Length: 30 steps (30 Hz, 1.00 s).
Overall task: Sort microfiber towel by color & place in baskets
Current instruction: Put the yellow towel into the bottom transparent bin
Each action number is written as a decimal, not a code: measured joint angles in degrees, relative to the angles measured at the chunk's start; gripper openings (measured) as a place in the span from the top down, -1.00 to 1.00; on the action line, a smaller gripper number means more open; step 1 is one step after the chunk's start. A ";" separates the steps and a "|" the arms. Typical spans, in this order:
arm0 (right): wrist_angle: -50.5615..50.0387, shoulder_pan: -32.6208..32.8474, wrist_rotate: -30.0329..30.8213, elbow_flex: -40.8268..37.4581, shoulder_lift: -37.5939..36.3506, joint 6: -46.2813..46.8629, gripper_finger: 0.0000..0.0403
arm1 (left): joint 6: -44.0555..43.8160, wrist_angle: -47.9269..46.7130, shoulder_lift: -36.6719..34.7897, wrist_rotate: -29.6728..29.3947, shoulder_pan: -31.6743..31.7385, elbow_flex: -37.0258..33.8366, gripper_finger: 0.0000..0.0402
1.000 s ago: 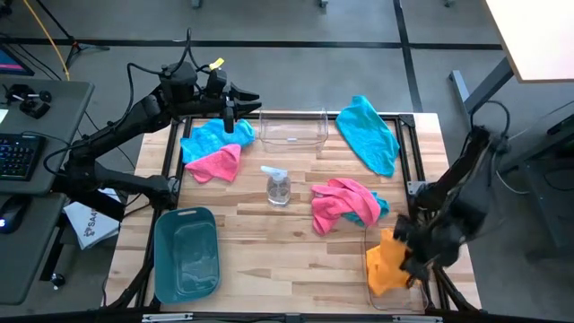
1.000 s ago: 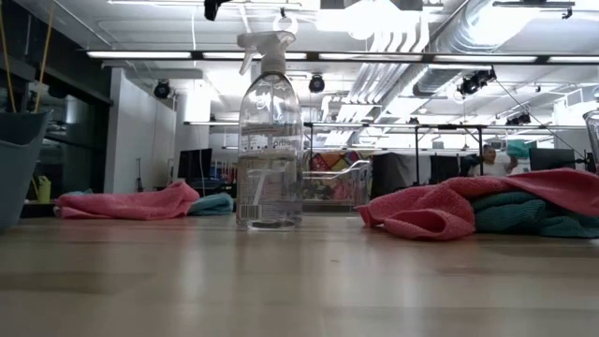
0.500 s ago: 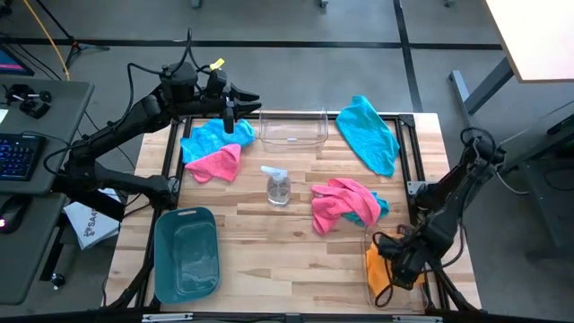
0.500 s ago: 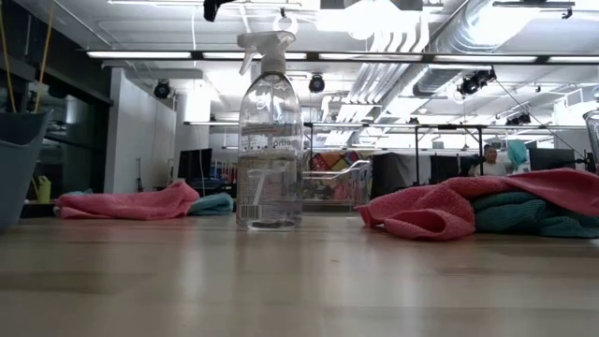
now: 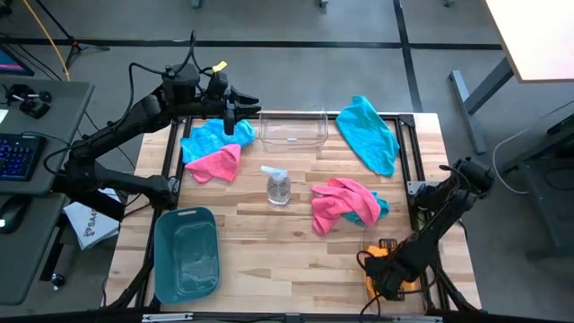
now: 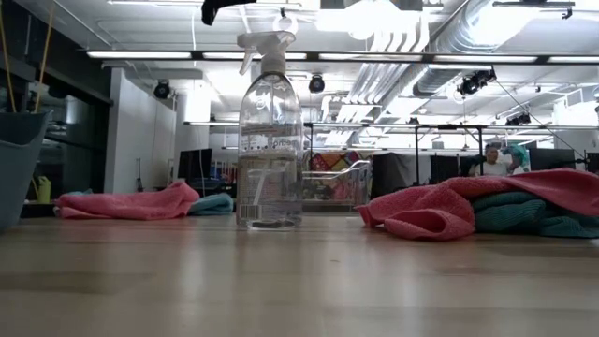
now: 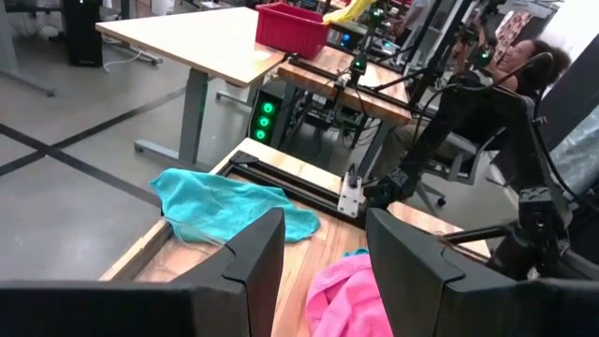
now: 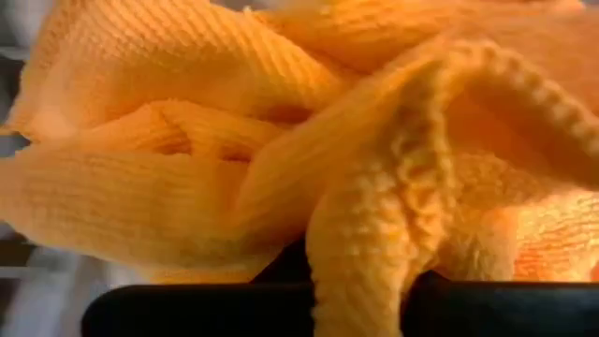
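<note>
Item, my right claw [image 5: 387,276]: overhead, buried in orange towel [image 5: 380,269]; wrist view alone shows folds [image 8: 281,140], grip unreadable. Left claw [image 7: 323,257]: spread.

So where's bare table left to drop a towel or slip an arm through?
Bare wood runs along the near edge between the teal basket and the right pincer in the orange towel. A smaller patch lies between the spray bottle and the pink-and-teal pile. The far side is crowded.
</note>
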 joint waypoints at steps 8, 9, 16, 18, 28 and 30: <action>1.57 -0.14 2.97 -1.99 0.07 -0.21 1.00 | -1.41 0.11 0.00 0.00 -0.02 0.00 0.29; 1.53 -0.10 3.00 -1.98 0.07 -0.18 1.00 | -1.41 0.12 0.00 0.00 0.00 0.00 0.29; -2.87 -0.16 1.01 1.51 -0.81 2.03 0.95 | -1.40 0.13 0.00 0.00 0.00 0.00 0.29; -6.62 -0.15 1.11 3.35 -2.30 3.55 0.86 | -1.40 0.15 0.00 0.00 0.00 0.00 0.29; -20.87 -0.11 0.69 16.45 -9.80 6.06 0.09 | -0.88 0.20 0.00 0.00 0.00 0.00 0.29; -22.14 -0.14 0.58 19.01 -10.41 3.73 -0.03 | 0.26 0.20 0.00 0.00 0.00 0.00 0.29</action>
